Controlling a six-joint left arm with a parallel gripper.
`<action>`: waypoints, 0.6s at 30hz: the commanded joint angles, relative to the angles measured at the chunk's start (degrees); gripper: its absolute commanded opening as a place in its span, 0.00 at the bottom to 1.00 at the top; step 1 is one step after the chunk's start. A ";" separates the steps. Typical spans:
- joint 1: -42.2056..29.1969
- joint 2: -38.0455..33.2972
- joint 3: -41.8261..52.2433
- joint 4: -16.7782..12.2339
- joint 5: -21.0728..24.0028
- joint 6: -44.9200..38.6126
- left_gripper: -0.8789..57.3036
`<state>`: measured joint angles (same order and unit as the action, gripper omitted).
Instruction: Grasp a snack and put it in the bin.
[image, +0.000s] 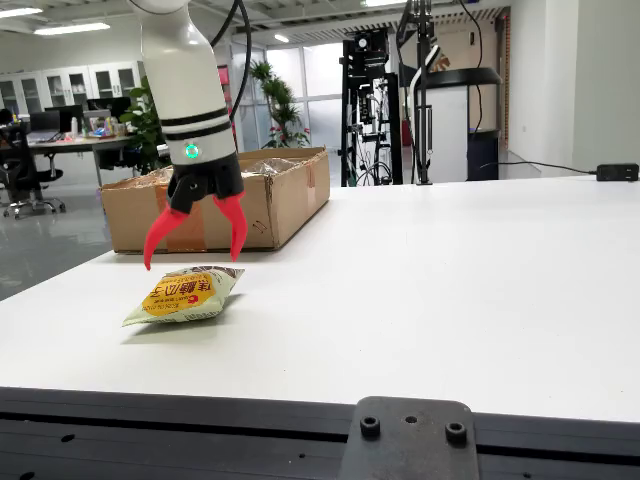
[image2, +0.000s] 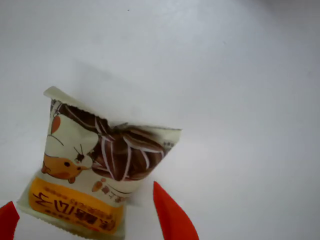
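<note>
Worktop (image: 460, 290): white, broad, carries everything in the task. Bare surface around the target, so an approach from above looks unobstructed.

Box (image: 285, 200): open-topped cardboard, stands at the far left of the worktop in the fixed view, behind the arm. Judged to be the bin; open top suits a drop from above.

Arm (image: 190, 90): white, comes down from the top of the fixed view, green light lit near the wrist. It stands between box and target, over the target.

Snack (image: 185, 295): a single yellow-and-cream packet, lying flat on the worktop near the front left, well apart from the box. Puffed, soft-looking; probably gives under squeeze.

Gripper (image: 192, 258): red fingers spread wide, pointing down, tips just above the snack and not touching it. Nothing held. In the wrist view the two red fingertips (image2: 172, 215) show at the bottom edge, one to each side of the packet's lower end, so the jaws straddle it. Judgement: pre-grasp, descent not yet done.
</note>
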<state>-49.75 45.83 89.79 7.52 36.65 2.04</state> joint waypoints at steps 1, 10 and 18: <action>-0.11 1.69 0.01 -0.04 -0.70 0.02 0.89; 0.69 3.40 0.12 -0.05 -2.13 0.13 0.88; 1.77 4.47 0.20 -0.11 -3.49 0.40 0.87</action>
<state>-48.17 50.14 90.01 7.45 33.38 2.42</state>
